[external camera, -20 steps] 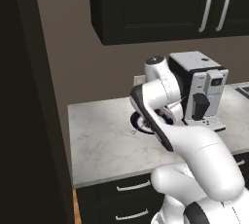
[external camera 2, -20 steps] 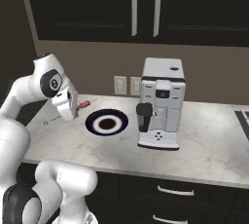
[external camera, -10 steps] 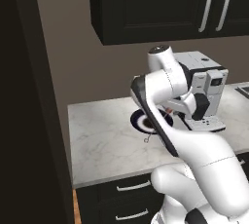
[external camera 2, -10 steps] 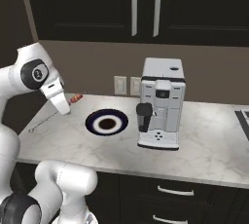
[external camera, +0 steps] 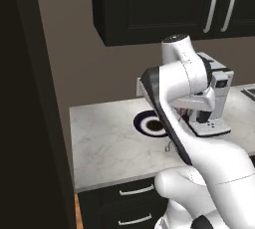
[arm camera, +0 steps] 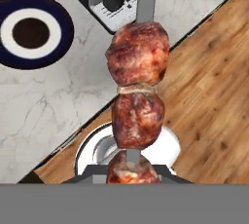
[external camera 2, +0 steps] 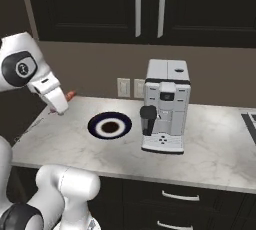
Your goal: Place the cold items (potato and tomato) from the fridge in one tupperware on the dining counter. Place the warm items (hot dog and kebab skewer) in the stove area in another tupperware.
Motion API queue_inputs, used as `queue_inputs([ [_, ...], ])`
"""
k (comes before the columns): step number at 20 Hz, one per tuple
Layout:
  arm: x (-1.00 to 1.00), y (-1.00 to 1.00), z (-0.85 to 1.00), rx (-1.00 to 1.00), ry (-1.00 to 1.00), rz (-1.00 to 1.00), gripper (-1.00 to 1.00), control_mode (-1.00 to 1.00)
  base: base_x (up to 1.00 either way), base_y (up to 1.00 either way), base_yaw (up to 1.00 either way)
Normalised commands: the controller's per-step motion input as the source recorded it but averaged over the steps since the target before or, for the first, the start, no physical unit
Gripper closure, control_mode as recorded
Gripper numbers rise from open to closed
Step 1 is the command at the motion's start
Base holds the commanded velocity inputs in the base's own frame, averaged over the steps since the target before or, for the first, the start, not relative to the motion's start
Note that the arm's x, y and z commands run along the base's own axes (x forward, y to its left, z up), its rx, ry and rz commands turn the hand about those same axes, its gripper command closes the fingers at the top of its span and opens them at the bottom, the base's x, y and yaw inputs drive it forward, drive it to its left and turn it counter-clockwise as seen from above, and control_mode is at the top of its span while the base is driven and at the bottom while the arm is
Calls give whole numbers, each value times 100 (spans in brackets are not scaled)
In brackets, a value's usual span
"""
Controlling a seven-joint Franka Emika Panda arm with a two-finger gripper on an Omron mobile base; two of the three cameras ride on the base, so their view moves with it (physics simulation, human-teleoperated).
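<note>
I am carrying the kebab skewer (arm camera: 137, 91) in my end effector (external camera 2: 59, 105), which is closed on the skewer; in the hand view the meat pieces are running up the middle of the frame from between the fingertips. In the right base view the end effector is hanging above the left part of the marble surface (external camera 2: 210, 149), with a red end of the skewer showing beside it. To its right on the surface are lying a dark-rimmed plate (external camera 2: 109, 126) and, further right, a coffee machine (external camera 2: 164, 106).

By my judgement, the step in hand is transporting a warm item. No tupperware is visible in these views, so the next move is calling for locating the warm-item container, travelling there with the grip maintained, and aligning the skewer over its opening before release.
</note>
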Motion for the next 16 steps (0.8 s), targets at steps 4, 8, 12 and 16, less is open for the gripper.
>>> queue_inputs([
  [4,-78,0,15,26,-58,0,100,-100,0,0,0],
  [8,-35,-4,24,12,-21,-16,100,-100,0,0,0],
  [12,-8,-1,0,4,1,0,100,-100,0,0,0],
  [16,-6,0,0,1,0,0,100,100,-17,1,-6],
])
